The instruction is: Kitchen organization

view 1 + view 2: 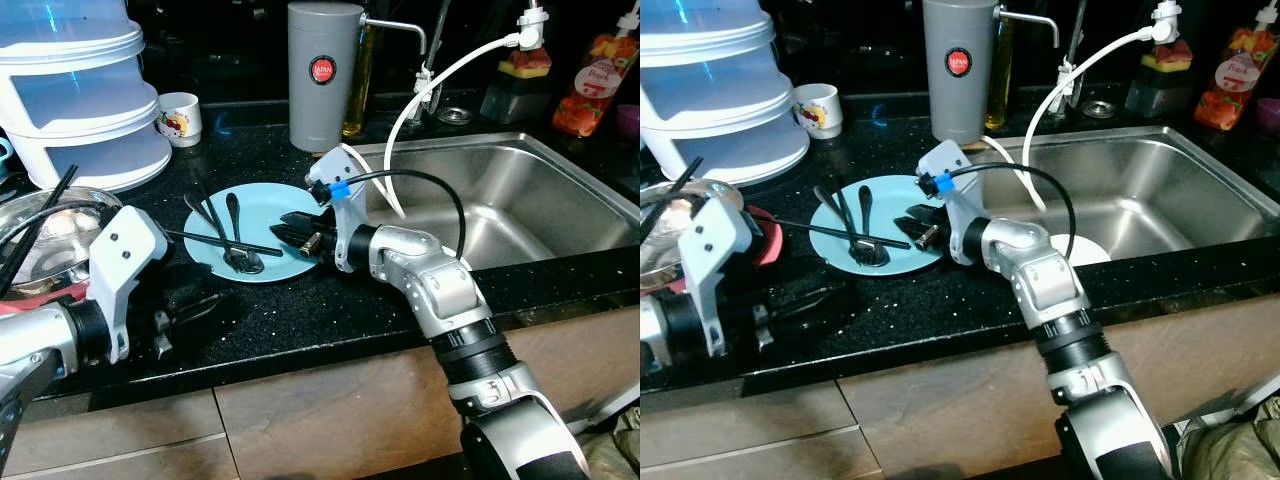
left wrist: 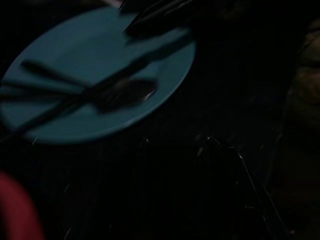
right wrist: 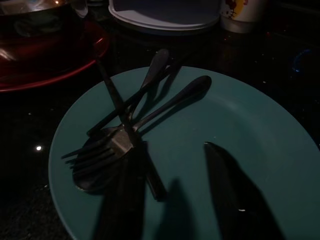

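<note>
Now, view by view, with clock directions read on each picture's face:
Left eye view: the right end effector (image 1: 292, 232) reaches over the 3 o'clock rim of the light blue plate (image 1: 268, 203) on the black tabletop (image 1: 300, 320), likely placed there to take up the cutlery; the sink (image 1: 520, 200) lies at 3 o'clock of it.
Right eye view: a spoon (image 1: 866, 215), a fork (image 1: 845, 228) and a chopstick (image 1: 840, 234) lie crossed on the plate; the left end effector (image 1: 795, 300) is moving low above the tabletop at 8 o'clock of the plate.
Left wrist view: very dark; the plate sits at 10 o'clock with the cutlery across it, and I cannot tell whether this end effector's fingers are parted or together.
Right wrist view: its two fingers (image 3: 230, 190) stand apart over the plate, holding nothing, with the fork's tines just at 9 o'clock of them.
Judgement: this looks like an approach before a grasp; the thin overlapping pieces may slide on the smooth plate.
</note>
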Robot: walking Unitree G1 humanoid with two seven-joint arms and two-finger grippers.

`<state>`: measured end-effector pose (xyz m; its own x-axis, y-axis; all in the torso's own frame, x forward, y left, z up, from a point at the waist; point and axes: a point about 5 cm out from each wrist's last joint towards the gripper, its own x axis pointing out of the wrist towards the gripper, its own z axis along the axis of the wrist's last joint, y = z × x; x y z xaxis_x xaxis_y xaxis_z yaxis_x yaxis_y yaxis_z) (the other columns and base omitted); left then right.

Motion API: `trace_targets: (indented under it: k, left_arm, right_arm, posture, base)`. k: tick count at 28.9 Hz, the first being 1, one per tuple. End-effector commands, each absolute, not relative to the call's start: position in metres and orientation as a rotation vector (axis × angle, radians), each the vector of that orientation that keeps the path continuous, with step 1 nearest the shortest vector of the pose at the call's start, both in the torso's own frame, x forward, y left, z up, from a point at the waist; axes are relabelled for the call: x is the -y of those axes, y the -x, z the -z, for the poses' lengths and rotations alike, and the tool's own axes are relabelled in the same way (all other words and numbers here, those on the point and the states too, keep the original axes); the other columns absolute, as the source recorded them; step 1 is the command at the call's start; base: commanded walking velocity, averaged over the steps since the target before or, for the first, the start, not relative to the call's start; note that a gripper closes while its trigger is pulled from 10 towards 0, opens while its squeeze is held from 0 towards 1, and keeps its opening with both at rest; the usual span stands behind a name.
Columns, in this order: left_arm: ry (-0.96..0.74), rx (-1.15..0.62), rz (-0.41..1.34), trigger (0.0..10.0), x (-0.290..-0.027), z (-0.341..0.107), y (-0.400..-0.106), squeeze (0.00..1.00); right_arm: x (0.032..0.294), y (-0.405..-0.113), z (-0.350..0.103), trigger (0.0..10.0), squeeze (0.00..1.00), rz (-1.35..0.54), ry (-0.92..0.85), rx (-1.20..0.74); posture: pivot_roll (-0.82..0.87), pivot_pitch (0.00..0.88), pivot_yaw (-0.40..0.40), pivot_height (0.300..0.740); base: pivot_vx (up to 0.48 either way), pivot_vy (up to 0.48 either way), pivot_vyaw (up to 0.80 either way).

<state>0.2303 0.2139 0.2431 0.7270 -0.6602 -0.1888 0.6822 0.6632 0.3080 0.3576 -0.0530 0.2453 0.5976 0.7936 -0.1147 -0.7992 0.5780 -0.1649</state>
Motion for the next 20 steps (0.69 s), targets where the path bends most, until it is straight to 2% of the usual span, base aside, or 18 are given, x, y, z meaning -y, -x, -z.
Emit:
trace_targets:
  k: [1,8,16,17,18,20]
  left_arm:
    - [-0.399,-0.067,0.722,10.0,-0.224,-0.248,-0.229,0.00]
    - [-0.417,-0.102,0.683,10.0,-0.238,-0.252,-0.225,0.00]
    - [-0.392,-0.083,0.718,10.0,-0.232,-0.252,-0.224,0.00]
    - [-0.390,-0.081,0.722,10.0,-0.232,-0.252,-0.224,0.00]
    - [-0.390,-0.079,0.726,10.0,-0.231,-0.253,-0.224,0.00]
    - [-0.391,-0.077,0.727,10.0,-0.230,-0.253,-0.225,0.00]
  right_arm:
    - [0.052,-0.358,-0.247,10.0,1.00,-0.931,0.197,-0.016]
    - [0.051,-0.357,-0.245,10.0,1.00,-0.970,0.169,-0.027]
    - [0.041,-0.353,-0.232,10.0,1.00,-1.024,0.159,-0.081]
    - [0.039,-0.354,-0.231,10.0,0.88,-1.027,0.151,-0.082]
    - [0.036,-0.356,-0.228,10.0,0.28,-1.025,0.133,-0.080]
    - [0.034,-0.357,-0.228,10.0,0.28,-1.023,0.124,-0.076]
  posture:
    - [0.06,0.095,-0.036,0.740]
    - [0.06,0.104,-0.041,0.740]
    - [0.06,0.107,-0.034,0.740]
    - [0.06,0.107,-0.034,0.740]
    - [0.06,0.106,-0.034,0.740]
    - [0.06,0.107,-0.033,0.740]
  base:
    - [0.000,0.000,0.00]
    - [0.000,0.000,0.00]
    - [0.000,0.000,0.00]
    - [0.000,0.000,0.00]
    - [0.000,0.000,0.00]
    - [0.000,0.000,0.00]
